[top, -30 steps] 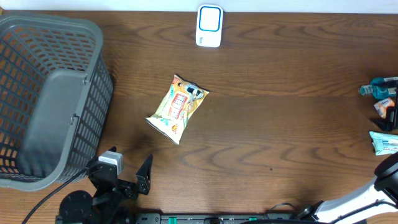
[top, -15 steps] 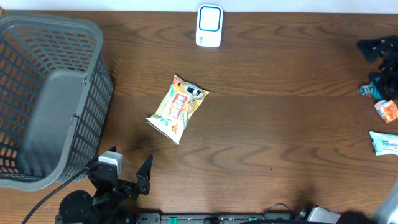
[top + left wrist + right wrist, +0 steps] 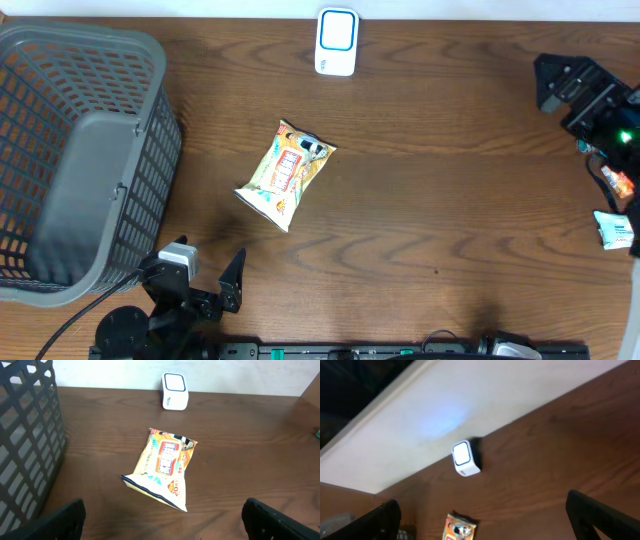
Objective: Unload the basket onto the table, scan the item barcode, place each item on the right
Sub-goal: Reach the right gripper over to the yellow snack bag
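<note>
- Brown wooden table (image 3: 450,200) fills the overhead view, with a pale wall strip along its far edge.
- Snack packet (image 3: 285,175), the item to scan, lies flat near the middle of the table. Nothing is touching it.
- White scanner (image 3: 336,42) stands at the far edge, beyond the packet and apart from it.
- A grey basket (image 3: 80,160) sits on the left side, beside the packet but not touching it.
- The left gripper (image 3: 208,270) hangs at the near edge with its jaws spread wide and nothing between them. The packet lies ahead of it.
- The right gripper (image 3: 570,82) is high over the far right of the table, jaws also wide apart and empty, well away from the packet.
- A few small packs (image 3: 615,230) lie at the right edge.
- Judged from this, the task has barely begun: the packet has not been picked up.
- What remains is to grip it, lift it, and turn its barcode towards the scanner.
- No barcode shows on the upturned face, so its place cannot be told.
</note>
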